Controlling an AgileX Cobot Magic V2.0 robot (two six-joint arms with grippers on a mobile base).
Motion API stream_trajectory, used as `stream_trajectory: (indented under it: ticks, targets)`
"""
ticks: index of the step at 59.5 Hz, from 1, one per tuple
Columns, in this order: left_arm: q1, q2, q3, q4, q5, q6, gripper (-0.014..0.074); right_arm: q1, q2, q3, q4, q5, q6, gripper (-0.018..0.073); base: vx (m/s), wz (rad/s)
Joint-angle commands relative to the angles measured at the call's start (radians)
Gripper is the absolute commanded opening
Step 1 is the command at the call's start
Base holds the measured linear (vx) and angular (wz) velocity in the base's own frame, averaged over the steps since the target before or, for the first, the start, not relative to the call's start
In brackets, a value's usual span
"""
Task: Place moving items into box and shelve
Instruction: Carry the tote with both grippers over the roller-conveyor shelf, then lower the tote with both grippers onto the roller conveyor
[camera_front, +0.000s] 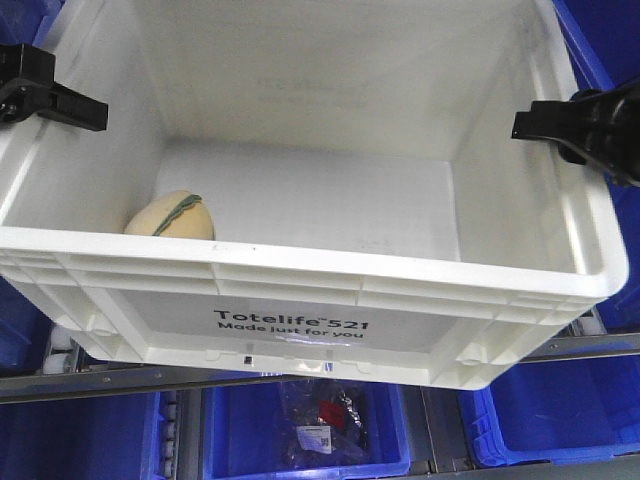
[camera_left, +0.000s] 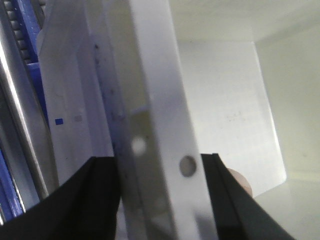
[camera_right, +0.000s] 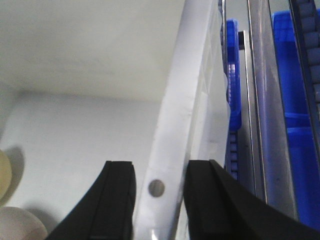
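Held level across its long axis, the crate (camera_front: 300, 330): left gripper (camera_left: 160, 200) clamped on the left rim, right gripper (camera_right: 159, 200) on the right. Inside (front-left corner), yellow toy (camera_front: 170, 215). Shelf rails (camera_front: 120, 380) just below.

Warehouse storeroom: blue bins (camera_front: 300, 430) on metal roller racking (camera_front: 90, 380).

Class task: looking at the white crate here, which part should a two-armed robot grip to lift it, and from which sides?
Grip the crate by its two side rims, one gripper from each side, fingers straddling the wall from above. The rims are thin, straight and opposite, as the left gripper and right gripper show.
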Motion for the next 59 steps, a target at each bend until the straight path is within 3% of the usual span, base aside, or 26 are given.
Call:
stream_trajectory:
  ticks: [1, 16, 25, 33, 44, 59]
  targets:
    - [-0.011, -0.025, -0.044, -0.197, -0.107, 0.027, -0.0003, 0.009, 0.024, -0.044, 0.066, -0.144, -0.008, -0.0006, 0.00, 0.00]
    - [-0.043, 0.083, -0.044, -0.207, -0.127, 0.027, -0.0003, 0.009, 0.143, -0.044, -0.006, -0.297, -0.009, -0.0006, 0.00, 0.00]
    - [-0.106, 0.168, -0.044, -0.295, -0.181, 0.036, -0.0003, 0.009, 0.186, -0.044, -0.006, -0.404, -0.009, -0.0006, 0.00, 0.00]
    - [-0.171, 0.233, -0.044, -0.356, -0.284, 0.095, 0.0000, 0.009, 0.220, -0.044, -0.008, -0.502, -0.009, -0.0006, 0.00, 0.00]
    - [-0.240, 0.293, -0.044, -0.353, -0.391, 0.106, 0.0006, 0.009, 0.278, -0.044, -0.008, -0.630, -0.009, -0.0003, 0.00, 0.00]
    - [-0.251, 0.304, -0.044, -0.327, -0.458, 0.106, 0.0109, 0.009, 0.380, -0.044, -0.007, -0.671, -0.009, 0.0069, 0.00, 0.00]
